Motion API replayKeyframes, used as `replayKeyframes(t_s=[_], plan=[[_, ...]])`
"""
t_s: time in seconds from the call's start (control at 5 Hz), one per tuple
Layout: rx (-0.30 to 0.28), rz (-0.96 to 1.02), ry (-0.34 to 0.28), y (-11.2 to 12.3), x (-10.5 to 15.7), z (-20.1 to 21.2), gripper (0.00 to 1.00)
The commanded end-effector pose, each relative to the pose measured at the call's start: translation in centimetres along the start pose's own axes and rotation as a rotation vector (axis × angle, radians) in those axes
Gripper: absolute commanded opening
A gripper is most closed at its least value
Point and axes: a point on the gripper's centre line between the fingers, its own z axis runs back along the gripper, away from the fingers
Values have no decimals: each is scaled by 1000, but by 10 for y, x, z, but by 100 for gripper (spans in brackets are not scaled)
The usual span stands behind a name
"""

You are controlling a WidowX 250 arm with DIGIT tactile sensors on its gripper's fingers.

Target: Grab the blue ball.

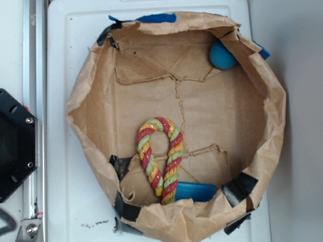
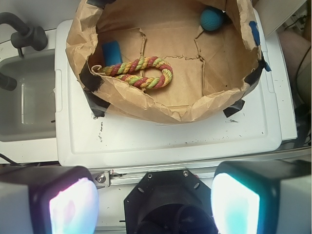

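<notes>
Two claw (image 2: 155, 204) fingers (image 2: 73, 204) wide apart, empty — blue ball (image 2: 212, 19) far off, in paper bin (image 2: 146, 105)

— What is everything sitting on?
— A white plastic top (image 1: 75, 201) with a raised rim and rounded corners; the wrist view shows it as a flat white slab (image 2: 170, 141).
— And what rests directly on it?
— A brown paper bag (image 1: 83, 96), its walls rolled down into a wide, crumpled ring (image 2: 161, 109), fixed with black tape strips (image 1: 237, 187) and blue ones (image 1: 156, 18).
— Anything else on the white?
— Small dark specks (image 1: 96, 223) near the bag's edge.
</notes>
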Motion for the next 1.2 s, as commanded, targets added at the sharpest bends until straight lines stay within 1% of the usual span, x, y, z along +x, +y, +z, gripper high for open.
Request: replayKeyframes(t_s=[0.0,0.2,0.4,0.6,1.0], plan=[[0,0,0,0,0,0,100],[23,72,-59,9,38,-10,100],[40,152,-105,19,62,-24,100],[27,291,-182,34,77,-35,100],[27,291,-182,34,77,-35,100]])
